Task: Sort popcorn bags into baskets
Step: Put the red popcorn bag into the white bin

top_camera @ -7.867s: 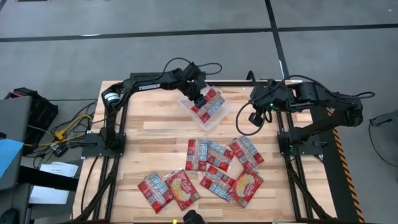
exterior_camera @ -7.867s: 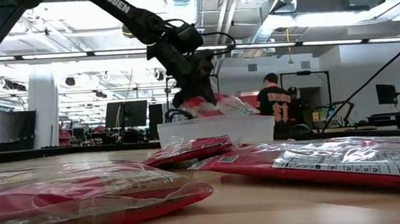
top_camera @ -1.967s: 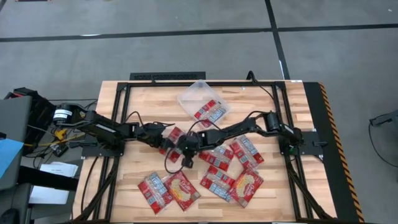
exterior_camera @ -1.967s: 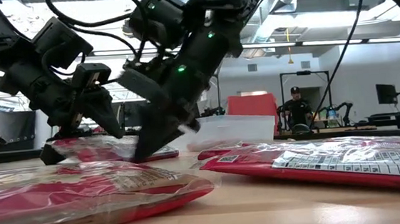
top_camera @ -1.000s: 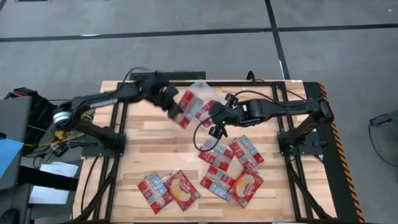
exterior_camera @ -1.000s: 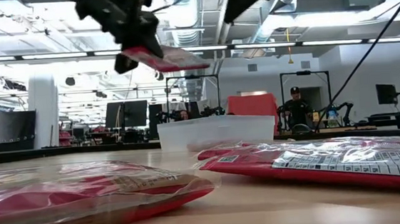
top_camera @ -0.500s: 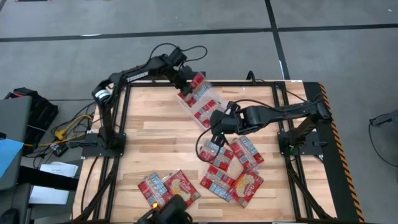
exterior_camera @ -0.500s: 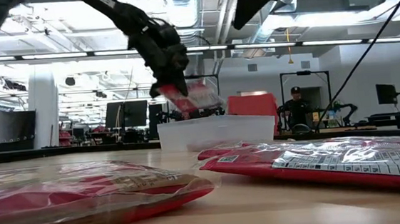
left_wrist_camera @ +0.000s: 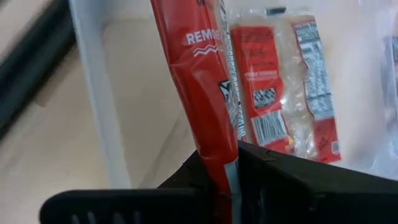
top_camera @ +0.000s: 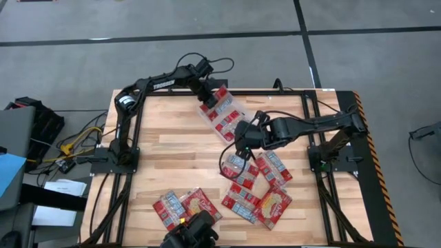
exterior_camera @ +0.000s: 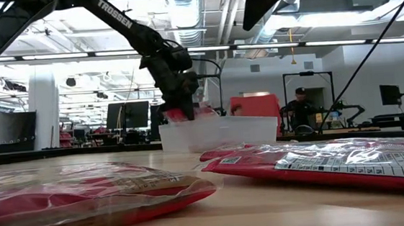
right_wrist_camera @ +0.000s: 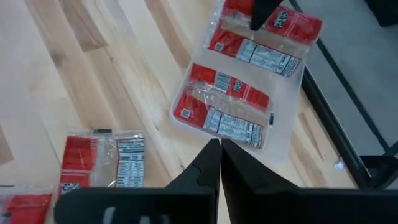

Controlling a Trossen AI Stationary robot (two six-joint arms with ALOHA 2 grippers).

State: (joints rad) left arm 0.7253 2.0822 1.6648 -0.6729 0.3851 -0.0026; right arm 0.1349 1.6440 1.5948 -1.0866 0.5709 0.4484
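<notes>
Popcorn bags lie in two loose groups on the near half of the wooden counter (top_camera: 158, 138) in the high view: a pair (top_camera: 186, 209) toward the left, and a larger cluster (top_camera: 260, 184) toward the right. The clear tub (top_camera: 222, 118) sits at the far edge, with one red bag (top_camera: 224, 124) flat inside it. The left gripper (top_camera: 209, 96) is over the tub's far corner, pinching another bag (top_camera: 219, 98) that hangs above the tub. The right gripper (top_camera: 242, 136) is over the counter between the tub and the larger cluster, holding nothing.

Seen from the low view, the left gripper (exterior_camera: 180, 104) reaches down just over the tub (exterior_camera: 218, 133), and its held bag (exterior_camera: 196, 112) dips to the rim. Part of the right arm (exterior_camera: 265, 0) shows at the top edge. Two bags (exterior_camera: 321, 163) fill the foreground on either side. A person (exterior_camera: 302, 112) stands in the room behind.

Left wrist view: the fingers (left_wrist_camera: 273, 180) are clamped on the edge of the red bag (left_wrist_camera: 196, 81), which stands on edge over the tub wall (left_wrist_camera: 93, 93). A second bag (left_wrist_camera: 283, 87) lies flat on the tub floor beyond it.

Right wrist view: the fingers (right_wrist_camera: 202, 171) are pressed together with nothing between them. Beyond them is the tub (right_wrist_camera: 280, 140) with a bag (right_wrist_camera: 224, 109) lying in it, the other bag (right_wrist_camera: 267, 40) over its far end, and two bags (right_wrist_camera: 102, 162) loose on the counter.
</notes>
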